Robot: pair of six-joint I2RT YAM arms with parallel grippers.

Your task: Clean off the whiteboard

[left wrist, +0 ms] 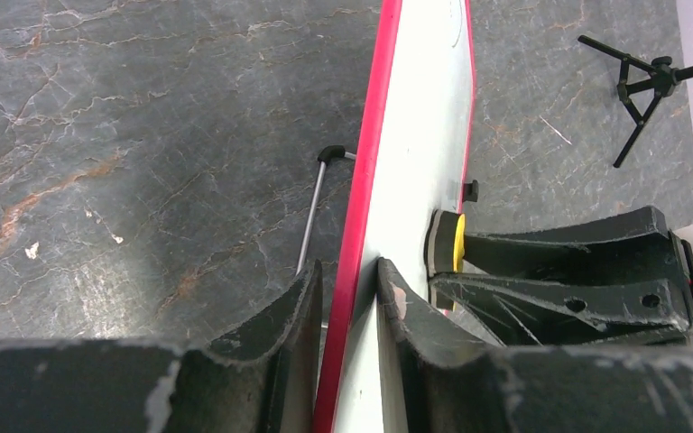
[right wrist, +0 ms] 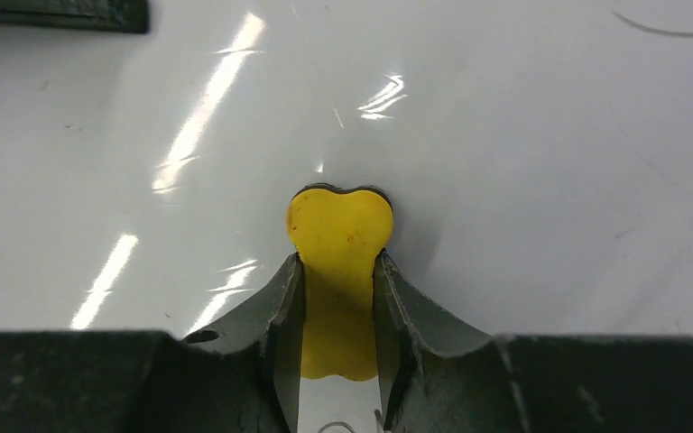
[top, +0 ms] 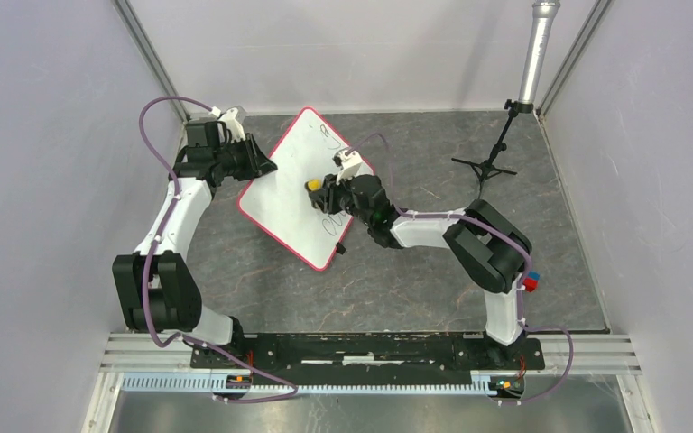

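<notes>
The whiteboard lies askew on the dark stone-patterned table, and in the left wrist view a thin metal rod with a black tip shows under it, so we judge it is propped or lifted slightly at that side rather than lying flat. At the board's left edge, the left gripper has its fingers narrowed onto the red rim, one on the white face and one behind. We read this as a steadying pinch, so the board does not slide when it is rubbed. Over the middle of the board, the right gripper has its fingers clamped tight on a yellow eraser. The eraser's dark pad is pressed flat to the white surface, which suits a wiping stroke. Dark handwriting remains at the board's far corner and in loops along its right edge near the right arm. We cannot read any word in it, and no brand or label is legible anywhere. A small black clip sits on the board's right edge. Well to the right of the board stands a black tripod.
</notes>
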